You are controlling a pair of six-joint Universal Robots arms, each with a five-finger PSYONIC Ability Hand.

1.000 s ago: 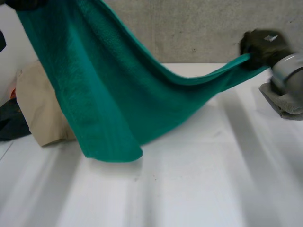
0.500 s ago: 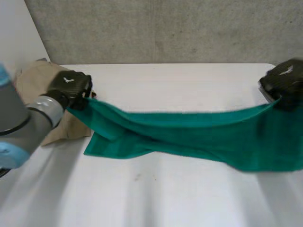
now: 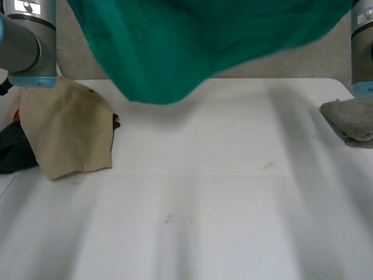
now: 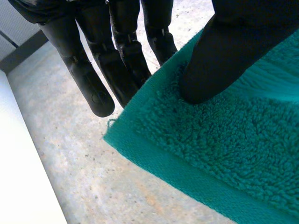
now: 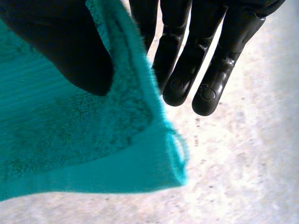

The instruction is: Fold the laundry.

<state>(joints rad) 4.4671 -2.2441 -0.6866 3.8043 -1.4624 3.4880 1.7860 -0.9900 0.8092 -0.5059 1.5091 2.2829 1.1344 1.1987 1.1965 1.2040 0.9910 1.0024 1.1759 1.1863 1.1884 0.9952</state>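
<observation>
Hanging above the tabletop (image 3: 221, 204), the green towel (image 3: 175, 52) runs left to right between the 2 hands. The left hand (image 4: 224, 56) pinches 1 corner between thumb and fingers, and the right hand (image 5: 60, 42) pinches the other. The belly sags nearer the left arm.

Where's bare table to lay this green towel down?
The white table is bare across its middle and near side, between the beige cloth at left and the grey cloth at the right edge. Crowded at the left edge: beige cloth beside a dark garment.
</observation>
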